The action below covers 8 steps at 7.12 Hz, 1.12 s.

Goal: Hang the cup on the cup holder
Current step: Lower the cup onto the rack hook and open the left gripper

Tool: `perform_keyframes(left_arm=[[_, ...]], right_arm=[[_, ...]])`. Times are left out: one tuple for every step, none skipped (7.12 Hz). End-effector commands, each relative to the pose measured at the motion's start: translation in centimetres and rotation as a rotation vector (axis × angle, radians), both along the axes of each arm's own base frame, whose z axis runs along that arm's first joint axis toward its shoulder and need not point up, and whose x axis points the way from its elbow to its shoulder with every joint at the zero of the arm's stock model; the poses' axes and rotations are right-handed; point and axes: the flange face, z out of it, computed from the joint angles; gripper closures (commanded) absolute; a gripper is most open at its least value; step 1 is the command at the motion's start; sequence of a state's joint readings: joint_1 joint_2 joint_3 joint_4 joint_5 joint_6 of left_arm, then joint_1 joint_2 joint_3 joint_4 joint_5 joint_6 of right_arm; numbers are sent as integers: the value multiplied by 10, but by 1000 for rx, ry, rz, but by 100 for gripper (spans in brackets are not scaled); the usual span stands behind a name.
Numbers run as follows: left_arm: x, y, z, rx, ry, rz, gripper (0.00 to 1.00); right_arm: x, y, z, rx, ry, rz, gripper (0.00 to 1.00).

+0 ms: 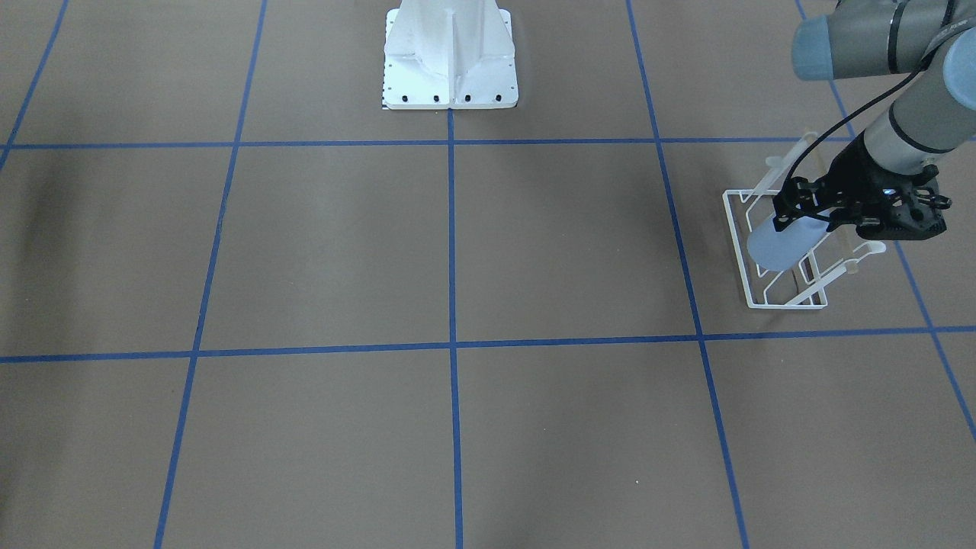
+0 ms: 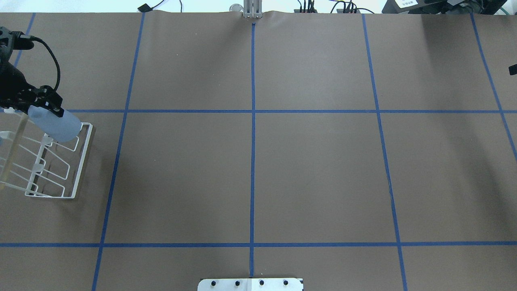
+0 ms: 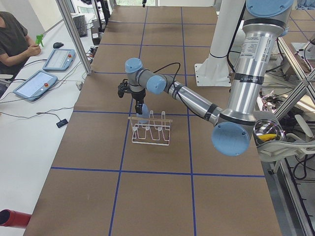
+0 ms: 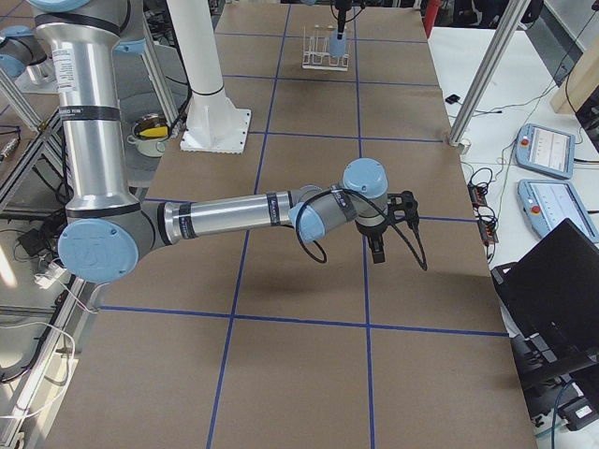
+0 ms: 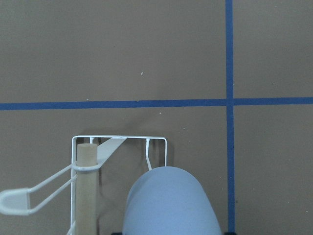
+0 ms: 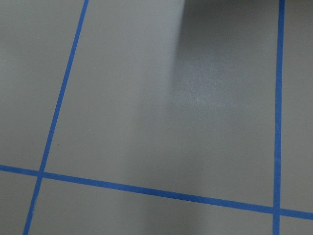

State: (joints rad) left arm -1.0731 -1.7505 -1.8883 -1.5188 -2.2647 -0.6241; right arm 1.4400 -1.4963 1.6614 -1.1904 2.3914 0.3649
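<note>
My left gripper (image 1: 797,216) is opening to let go of the pale blue cup (image 1: 772,245), tilted over one end of the white wire cup holder (image 1: 762,294). In the overhead view the gripper (image 2: 43,106) is at the cup (image 2: 56,123) at the rack's (image 2: 77,161) far end. The left wrist view shows the cup (image 5: 168,205) covering one prong, next to the tan wooden bar (image 5: 87,191); I cannot tell whether the prong is inside it. My right gripper (image 4: 377,245) hangs over bare table far from the rack; it is open.
The white robot base (image 1: 450,57) stands at the table's middle on the robot's side. The brown table (image 2: 258,169) carries blue tape lines. Operators' tablets (image 3: 44,73) lie on a side table beyond the far edge.
</note>
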Motion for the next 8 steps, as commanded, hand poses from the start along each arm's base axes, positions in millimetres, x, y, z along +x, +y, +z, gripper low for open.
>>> perform_keyframes(left_arm=[[3,0,4,-11,-1,4,3],[3,2,-2,-7,12,9,3],[-3,8,-13,23,25,11,3],[-28,12,-16,114,23,53,3],[-74,12,8,178,-1,74,3],[-122,10,36,228,-33,93,3],[-176,6,81,245,-63,102,3],[-207,5,123,207,-78,93,2]], right_arm=[[-1,0,0,0,0,-1,0],[-1,-1,0,0,0,-1,0],[-1,-1,0,0,-1,-2,0],[-1,0,1,-5,-3,-3,0],[-3,0,2,-5,-2,-10,0],[-7,0,4,-30,2,-18,0],[-6,0,7,-35,12,-30,0],[0,1,9,-43,22,-36,0]])
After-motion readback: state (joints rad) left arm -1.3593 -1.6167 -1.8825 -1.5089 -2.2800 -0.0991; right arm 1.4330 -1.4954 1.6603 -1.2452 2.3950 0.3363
